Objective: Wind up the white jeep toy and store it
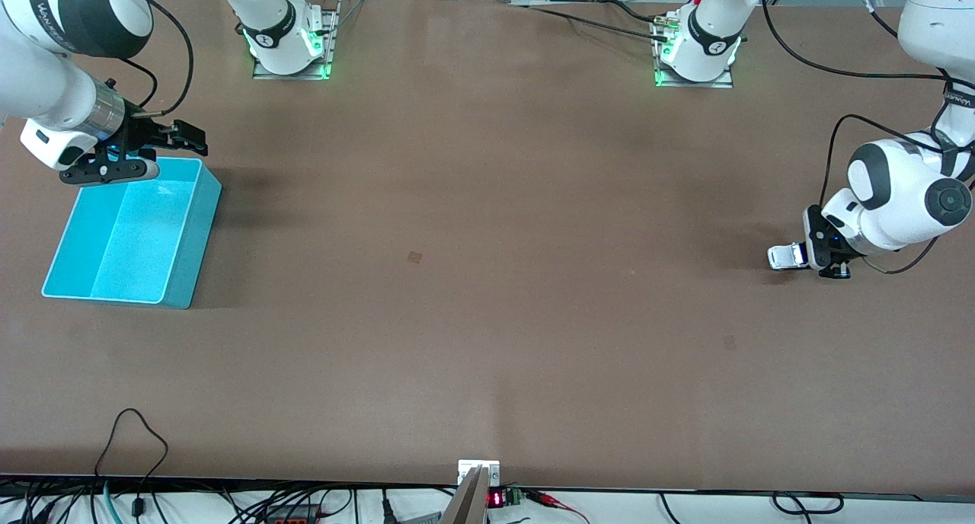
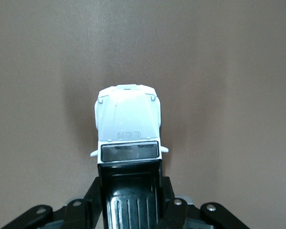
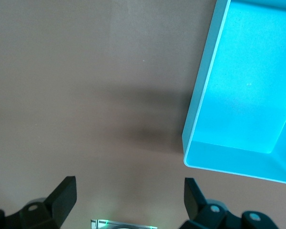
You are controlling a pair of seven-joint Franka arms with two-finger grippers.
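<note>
Left arm: bent low at its own end of the table.
Left gripper [image 1: 829, 263]: clamped on the white jeep toy [image 1: 787, 257], at table level.
Right arm: raised, waiting.
Right gripper [image 1: 164, 149]: jaws wide, empty, over the cyan bin's [image 1: 190, 234] corner.

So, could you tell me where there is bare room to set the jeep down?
The brown table lies bare between the cyan bin and the white jeep toy. Only the ends are crowded: right gripper over the bin, left gripper clamping the jeep.
</note>
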